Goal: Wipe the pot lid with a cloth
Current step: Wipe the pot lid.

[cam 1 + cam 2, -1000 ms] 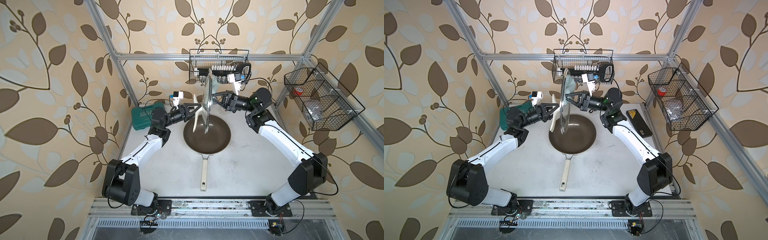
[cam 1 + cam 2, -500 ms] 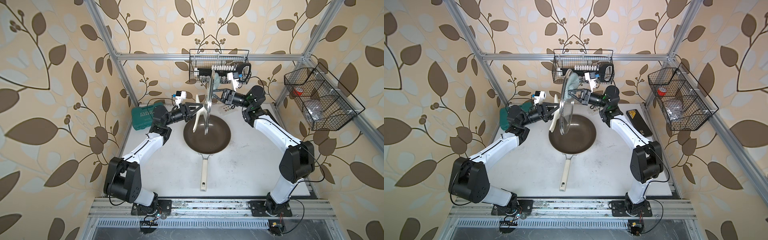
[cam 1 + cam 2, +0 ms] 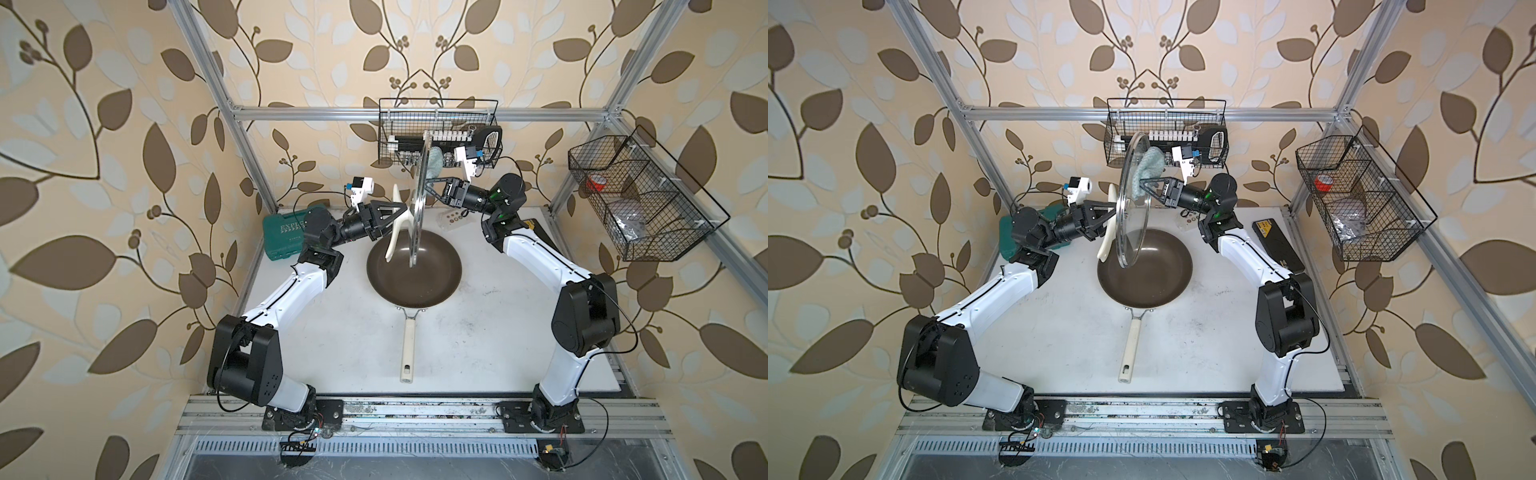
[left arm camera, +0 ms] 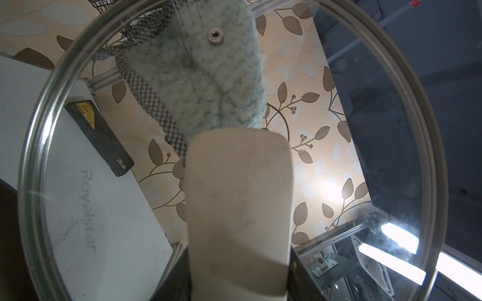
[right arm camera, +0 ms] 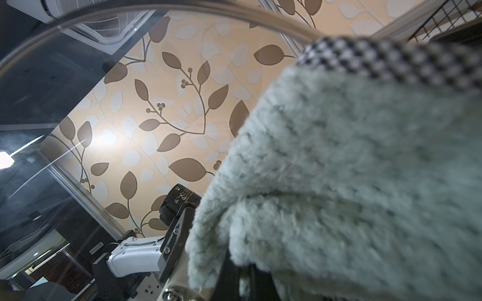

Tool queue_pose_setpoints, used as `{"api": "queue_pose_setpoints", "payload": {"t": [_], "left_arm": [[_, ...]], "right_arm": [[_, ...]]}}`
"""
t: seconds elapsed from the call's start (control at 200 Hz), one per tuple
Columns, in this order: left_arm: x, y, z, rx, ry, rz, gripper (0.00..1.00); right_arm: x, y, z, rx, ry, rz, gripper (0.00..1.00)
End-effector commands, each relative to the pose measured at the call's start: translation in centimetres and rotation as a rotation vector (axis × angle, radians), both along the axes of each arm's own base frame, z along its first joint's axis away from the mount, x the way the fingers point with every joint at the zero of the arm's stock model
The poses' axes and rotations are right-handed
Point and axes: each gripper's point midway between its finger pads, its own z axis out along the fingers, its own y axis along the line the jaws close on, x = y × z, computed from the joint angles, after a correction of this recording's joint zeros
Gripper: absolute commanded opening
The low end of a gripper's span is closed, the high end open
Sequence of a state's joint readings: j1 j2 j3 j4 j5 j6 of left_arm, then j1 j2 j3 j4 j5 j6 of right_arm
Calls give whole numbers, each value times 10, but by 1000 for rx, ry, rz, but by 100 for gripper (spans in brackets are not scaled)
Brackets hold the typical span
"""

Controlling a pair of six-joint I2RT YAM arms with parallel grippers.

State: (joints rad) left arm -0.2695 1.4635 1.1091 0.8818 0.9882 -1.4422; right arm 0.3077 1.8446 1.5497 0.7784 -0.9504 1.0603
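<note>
Pot lid (image 3: 417,199) stands on edge in the air over the far side of the frying pan (image 3: 415,282), mid-far on the bench (image 3: 340,340). Left end effector (image 3: 400,214) is clamped on the lid's cream bar handle (image 3: 394,237). Right end effector (image 3: 429,185) is pinched together on the cloth (image 3: 1148,166), which lies against the upper part of the glass. Glass likely heavy, stiff, slick, breakable; the handle looks like the only safe hold. Cloth soft, light, may bunch. Bench white, scuffed. Room tight: wire basket (image 3: 440,133) just behind the lid, green case (image 3: 282,237) far left, black case (image 3: 1277,245) right.
</note>
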Motion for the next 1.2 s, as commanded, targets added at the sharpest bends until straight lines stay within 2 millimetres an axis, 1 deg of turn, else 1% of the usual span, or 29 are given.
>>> {"api": "queue_pose_setpoints", "payload": {"t": [0.0,0.22,0.42,0.545,0.79,0.91,1.065,1.195], "left_arm": [[-56,17,106,-148,-418,30,0],[-52,18,105,-172,-412,36,0],[-50,19,105,-182,-414,49,0],[-48,20,104,-175,-416,61,0],[-42,21,103,-184,-413,84,0],[-36,20,99,-181,-400,96,0],[-31,20,92,-174,-386,105,0],[-28,19,87,-165,-374,112,0]], "right_arm": [[-3,7,-19,3,20,14,0],[-20,22,-48,-15,55,42,0],[-45,37,-61,-33,56,79,0],[-64,43,-62,-41,51,103,0],[-106,49,-58,-55,33,145,0],[-128,52,-55,-63,22,168,0],[-154,54,-49,-82,3,184,0],[-170,51,-38,-89,-16,187,0]]}}
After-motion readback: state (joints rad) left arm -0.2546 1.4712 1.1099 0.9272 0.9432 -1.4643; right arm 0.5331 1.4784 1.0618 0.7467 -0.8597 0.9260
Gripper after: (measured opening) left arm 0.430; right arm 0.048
